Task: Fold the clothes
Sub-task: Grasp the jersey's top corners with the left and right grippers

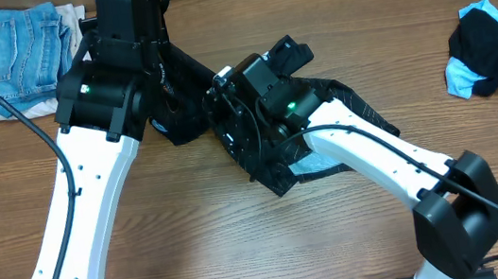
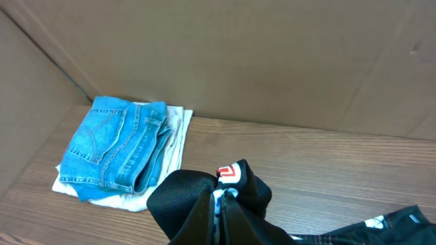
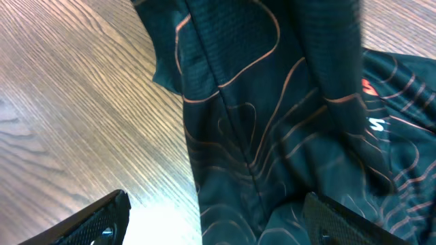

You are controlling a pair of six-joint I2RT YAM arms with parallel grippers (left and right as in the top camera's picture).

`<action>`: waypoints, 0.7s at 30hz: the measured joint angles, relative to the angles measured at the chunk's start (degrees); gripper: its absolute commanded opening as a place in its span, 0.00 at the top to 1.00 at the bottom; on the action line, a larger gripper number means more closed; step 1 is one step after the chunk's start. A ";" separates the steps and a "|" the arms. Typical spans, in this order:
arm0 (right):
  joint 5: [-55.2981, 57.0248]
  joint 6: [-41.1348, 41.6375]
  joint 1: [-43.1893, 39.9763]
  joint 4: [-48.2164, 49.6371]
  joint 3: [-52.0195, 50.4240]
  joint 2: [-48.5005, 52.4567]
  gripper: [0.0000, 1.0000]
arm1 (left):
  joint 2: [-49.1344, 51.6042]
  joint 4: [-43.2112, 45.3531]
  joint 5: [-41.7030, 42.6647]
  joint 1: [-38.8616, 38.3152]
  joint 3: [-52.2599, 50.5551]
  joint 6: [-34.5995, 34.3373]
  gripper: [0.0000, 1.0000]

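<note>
Jersey (image 3: 259, 136), table (image 1: 243, 245) centre — judged soft, light, slippery; take a hem. Left gripper (image 2: 221, 228) clamped on its bunched cloth; right gripper (image 3: 221, 224) agape, empty.

overhead top-down; close wrists share jersey (image 3: 259, 136)

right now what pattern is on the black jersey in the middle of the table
Thin coppery-orange contour lines on black. The jersey shows it best in the right wrist view.

Black jersey (image 3: 272, 136), thin contour lines; blue jeans (image 2: 116, 146); brown woodgrain table (image 1: 243, 245).
</note>
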 measured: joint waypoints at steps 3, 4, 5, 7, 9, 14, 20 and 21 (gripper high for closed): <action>-0.61 -0.79 0.02 2.14 -0.13 1.55 0.15 | -1.53 -0.44 2.03 0.00 0.00 -0.20 0.96; -1.05 -0.98 0.02 2.80 -0.13 2.14 0.15 | -2.16 -0.57 2.75 0.00 0.00 -0.26 0.96; -1.62 -1.20 0.00 3.54 -0.13 2.82 0.15 | -2.82 -0.70 3.26 0.00 0.00 -0.42 0.96; -2.45 -1.53 0.00 4.57 -0.17 4.07 0.15 | -4.44 -0.92 4.22 0.00 0.00 -0.90 0.96; -2.95 -1.97 0.02 5.01 -0.17 5.09 0.15 | -5.68 -1.49 4.74 0.00 0.00 -1.20 0.96; -2.84 -2.89 -0.04 5.27 -0.26 7.17 0.27 | -7.06 -2.43 5.29 0.00 0.00 -1.29 0.96; -2.34 -3.32 -0.66 5.81 -0.33 7.23 0.42 | -7.06 -3.04 5.38 0.00 0.00 -1.29 0.96; -2.29 -3.19 -0.79 5.57 -0.33 7.23 0.46 | -7.06 -3.04 5.38 0.00 0.00 -1.29 0.96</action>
